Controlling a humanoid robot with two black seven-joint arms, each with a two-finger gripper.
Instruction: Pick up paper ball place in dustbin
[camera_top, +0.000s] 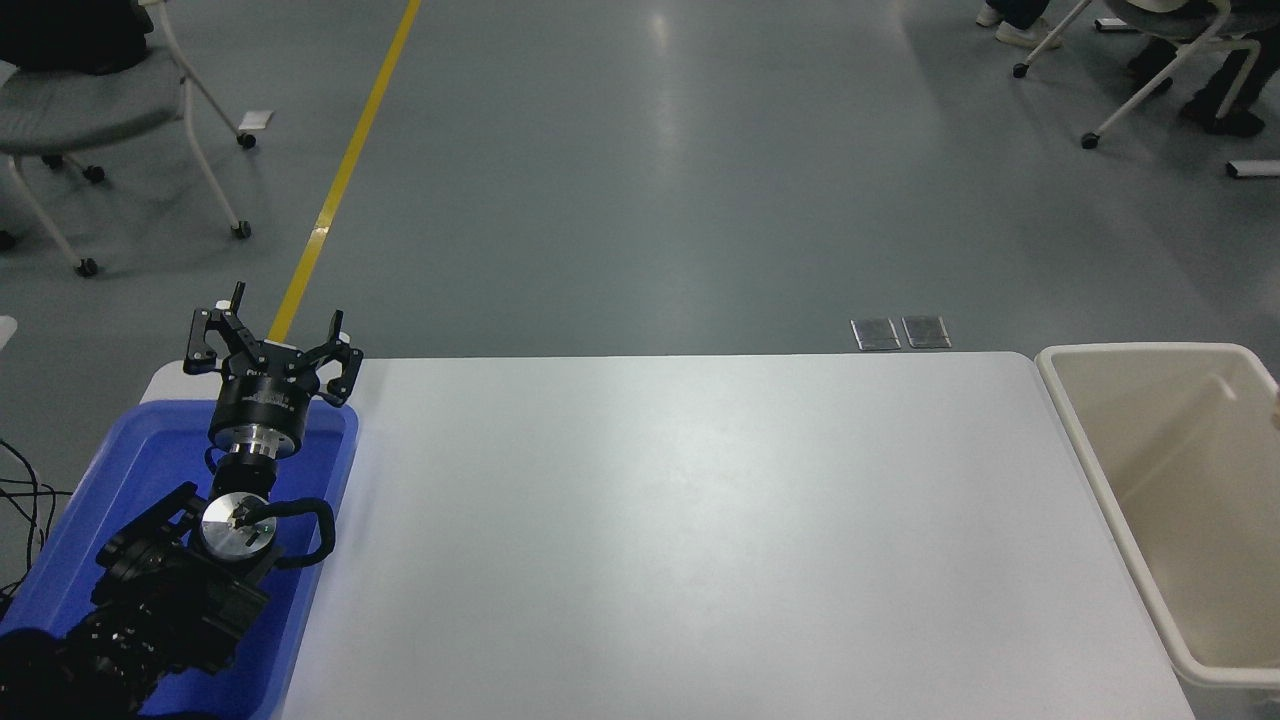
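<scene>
The cream-beige dustbin (1140, 350) stands at the table's right end, its inside showing only bare walls. The paper ball is out of view; a tiny tan sliver at the picture's right edge above the bin is too small to identify. My right arm and gripper are out of view. My left gripper (272, 335) is parked at the lower left, open and empty, over the far end of the blue tray (120, 480).
The white table (680, 520) spans the middle between tray and bin. Chairs on castors stand on the grey floor at the far left (90, 110) and far right (1150, 60), with people's feet near the right one. A yellow floor line (340, 180) runs away from the table.
</scene>
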